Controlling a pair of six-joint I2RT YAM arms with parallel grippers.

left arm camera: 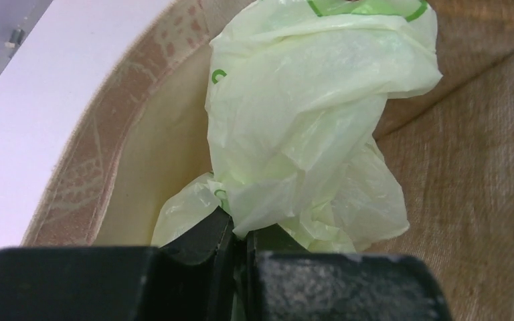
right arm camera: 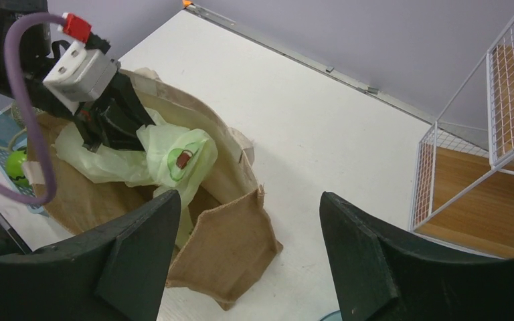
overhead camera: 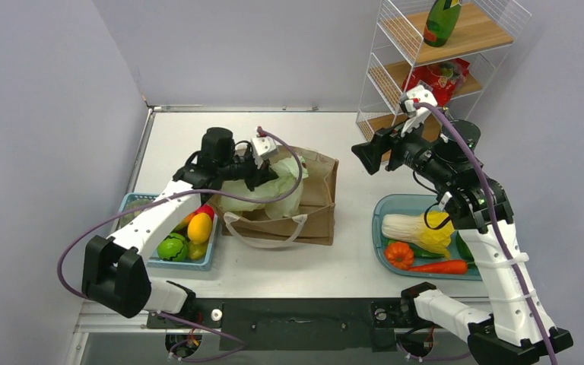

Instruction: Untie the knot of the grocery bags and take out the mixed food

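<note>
Pinching the green plastic bag [left arm camera: 308, 120] in my left claw [left arm camera: 241, 234], at the mouth of the paper bag [overhead camera: 321, 207], centre-left.
Clenched, I judge, to work it open; my right claw [right arm camera: 247, 207] hovers released, upper right.

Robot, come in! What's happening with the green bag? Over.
Left gripper shut on green plastic bag, in mouth of brown paper bag. Right gripper open, empty. Nothing seen in the way.

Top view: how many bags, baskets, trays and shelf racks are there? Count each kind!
Bags: 2 (green plastic bag, brown paper bag)
Baskets: 1 (blue basket)
Trays: 1 (teal tray)
Shelf racks: 1 (wire shelf rack)
Total: 5
</note>
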